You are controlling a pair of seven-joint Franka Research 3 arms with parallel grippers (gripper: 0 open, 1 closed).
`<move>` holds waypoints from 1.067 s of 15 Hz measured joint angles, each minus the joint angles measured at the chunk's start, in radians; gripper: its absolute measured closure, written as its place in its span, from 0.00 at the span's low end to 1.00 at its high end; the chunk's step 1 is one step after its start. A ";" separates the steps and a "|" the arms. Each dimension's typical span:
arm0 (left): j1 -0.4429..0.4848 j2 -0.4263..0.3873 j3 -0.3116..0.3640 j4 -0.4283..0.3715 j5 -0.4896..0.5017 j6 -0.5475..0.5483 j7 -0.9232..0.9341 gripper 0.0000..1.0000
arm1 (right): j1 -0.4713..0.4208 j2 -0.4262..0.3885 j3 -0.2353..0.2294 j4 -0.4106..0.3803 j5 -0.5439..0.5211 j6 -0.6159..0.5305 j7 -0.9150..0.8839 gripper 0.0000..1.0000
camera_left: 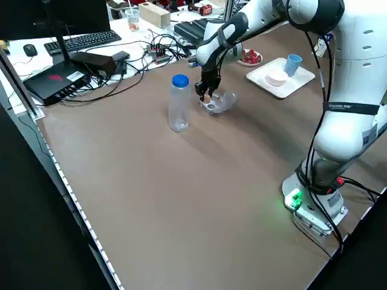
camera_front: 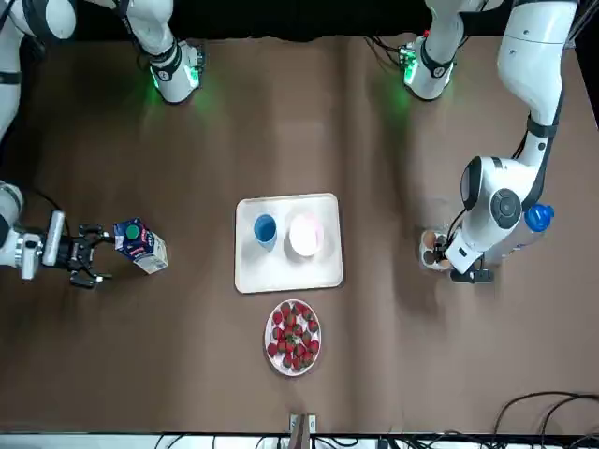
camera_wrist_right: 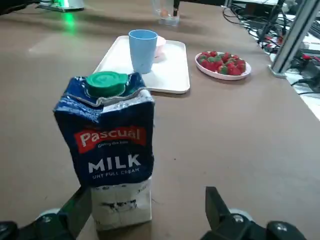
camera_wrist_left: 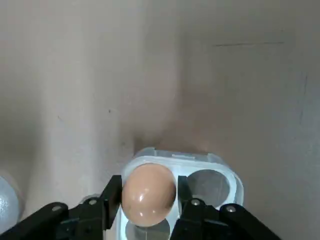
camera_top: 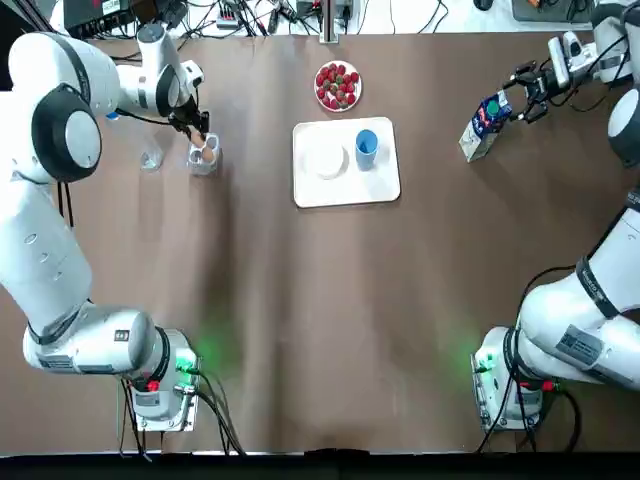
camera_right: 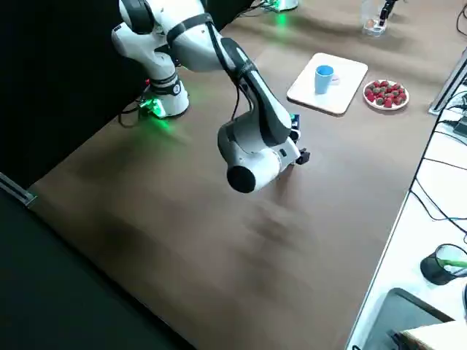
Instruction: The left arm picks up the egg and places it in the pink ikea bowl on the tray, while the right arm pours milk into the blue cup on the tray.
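— Where is the egg?
— The egg [camera_wrist_left: 148,194] sits at one cup of a clear egg holder [camera_wrist_left: 212,175], on the left-arm side of the table. The left gripper [camera_wrist_left: 147,182] grips it, one finger against each side. I cannot tell whether it is clear of the cup.
— And the milk?
— The Pascual milk carton [camera_wrist_right: 112,150] stands upright, green cap on, far over on the right-arm side. The right gripper [camera_front: 96,253] is just beside it, fingers spread wide and holding nothing. The carton stands just ahead of the fingertips.
— The tray?
— The white tray [camera_top: 380,188] lies mid-table between the two arms. The blue cup [camera_top: 366,146] stands upright on it, with the pink bowl [camera_top: 327,160] just beside it on the left-arm side. On the tray's far side is a plate of strawberries [camera_top: 338,86]. Near the egg holder stands a clear bottle [camera_left: 179,103] with a blue cap.
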 joint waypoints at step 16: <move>0.001 -0.007 0.000 0.004 0.000 0.000 -0.019 0.52 | -0.004 0.082 0.019 0.006 0.000 -0.052 -0.021 0.00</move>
